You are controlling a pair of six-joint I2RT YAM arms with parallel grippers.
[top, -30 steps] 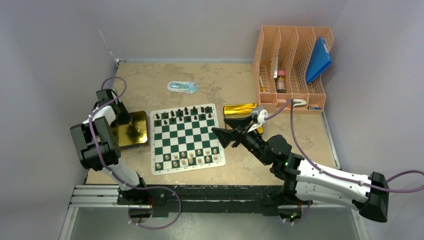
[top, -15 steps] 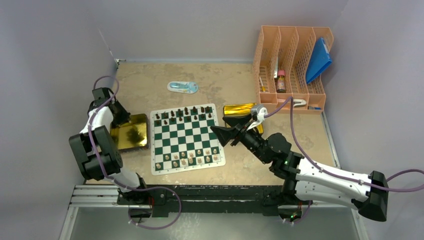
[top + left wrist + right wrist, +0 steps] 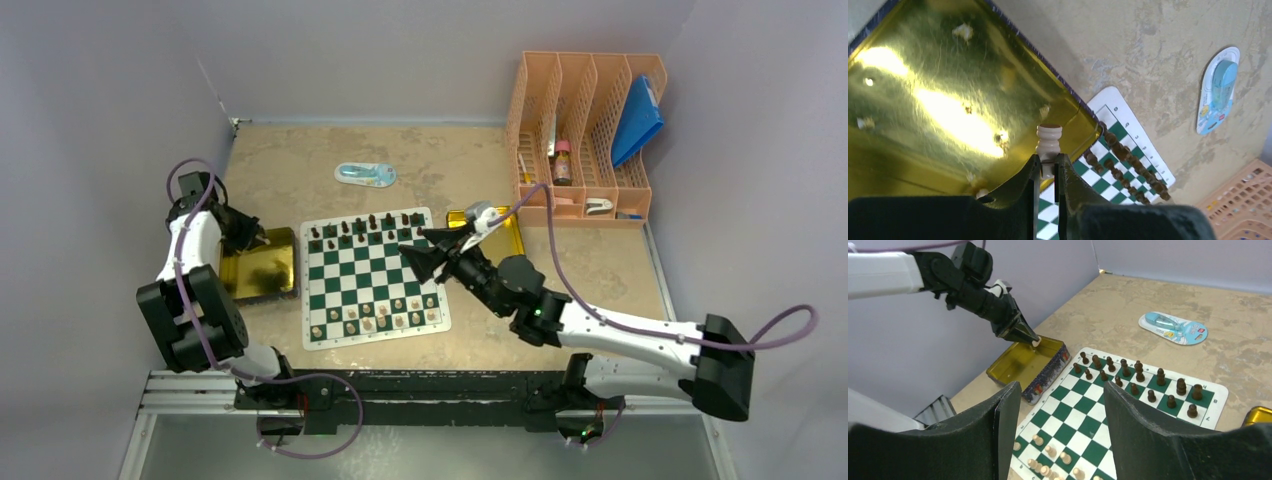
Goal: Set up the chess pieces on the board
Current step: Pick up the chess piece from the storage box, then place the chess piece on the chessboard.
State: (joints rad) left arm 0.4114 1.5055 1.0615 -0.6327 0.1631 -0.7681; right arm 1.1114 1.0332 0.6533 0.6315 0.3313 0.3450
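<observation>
Now: left pincer [image 3: 1048, 169] nearly closed, pinching cream piece [image 3: 1049, 141] by one end, above gold tray [image 3: 923, 100] near tray's corner. Tray sits just left of board [image 3: 372, 275]. Right pincer [image 3: 1062, 390] spread wide, nothing in it, hovering over board's right side. Dark pieces [image 3: 365, 231] fill far two rows; cream pieces [image 3: 382, 314] stand unevenly on near rows. Board flat on counter [image 3: 440, 170].

One board [image 3: 372, 275] carries roughly sixteen dark pieces [image 3: 373, 228] in two far rows and over a dozen cream pieces [image 3: 382, 315] along its near side. One further cream piece [image 3: 1049, 145] sits in the left tool [image 3: 1048, 162]. Two trays flank the board: left gold tray [image 3: 262, 262], right gold tray [image 3: 455, 214].
</observation>
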